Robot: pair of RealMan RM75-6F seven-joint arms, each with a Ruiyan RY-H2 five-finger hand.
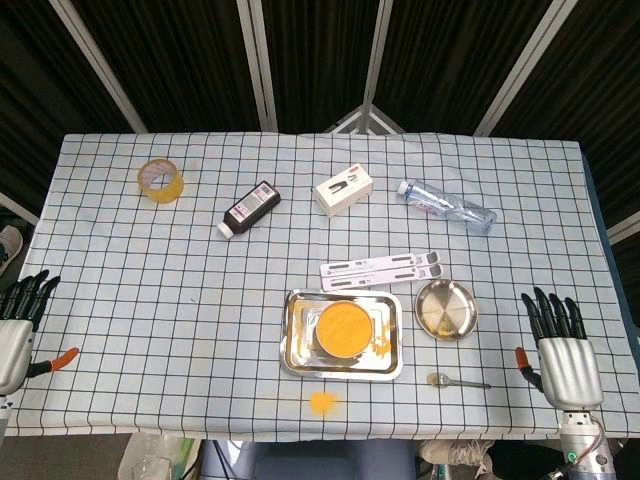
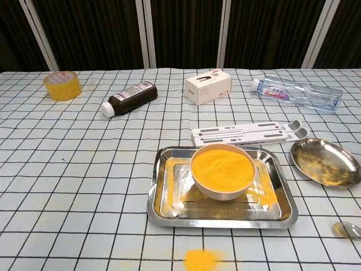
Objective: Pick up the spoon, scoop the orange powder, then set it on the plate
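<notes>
Showing both hands (image 1: 560,345) only in head view.

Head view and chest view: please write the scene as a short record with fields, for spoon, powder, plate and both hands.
spoon: small metal spoon lying on the checked tablecloth, in front of the plate, untouched
powder: orange powder filling a round bowl inside the rectangular steel tray
spill: orange powder patch on the cloth in front of the tray
plate: round metal plate, right of the tray, with orange dust on it
left hand: at the left table edge, holds nothing
right hand: fingers apart, right of the spoon, holds nothing
</notes>
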